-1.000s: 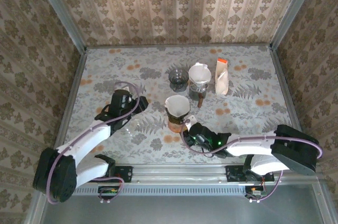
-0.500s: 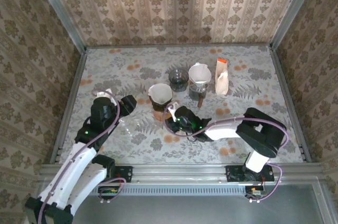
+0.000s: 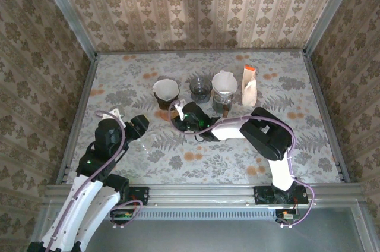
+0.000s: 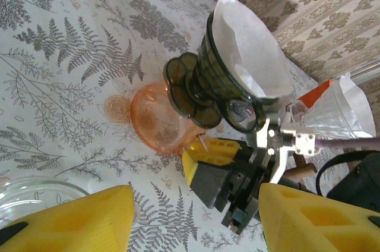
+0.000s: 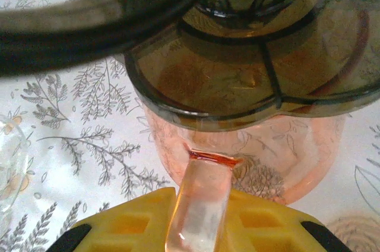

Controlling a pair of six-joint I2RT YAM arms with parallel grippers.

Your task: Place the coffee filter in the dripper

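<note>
Near, seven o'clock over worktop (image 3: 285, 127): left hand (image 3: 140, 126) spread, empty. Centre: right hand (image 5: 199, 216) pinching handle of pink glass cup (image 5: 255, 145). Eleven o'clock, atop cup: dripper (image 4: 215, 76) with paper filter (image 4: 249, 50) seated inside. Filter likely light, flimsy; best gripped gently at rim.

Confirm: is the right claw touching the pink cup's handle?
Touching. The right wrist view shows the pink cup's handle sandwiched between the yellow pads of the right claw, with no gap on either side.

Floral table (image 3: 306, 115); filter pack (image 3: 249, 85), smoky glass cup (image 3: 200, 88) on it
</note>
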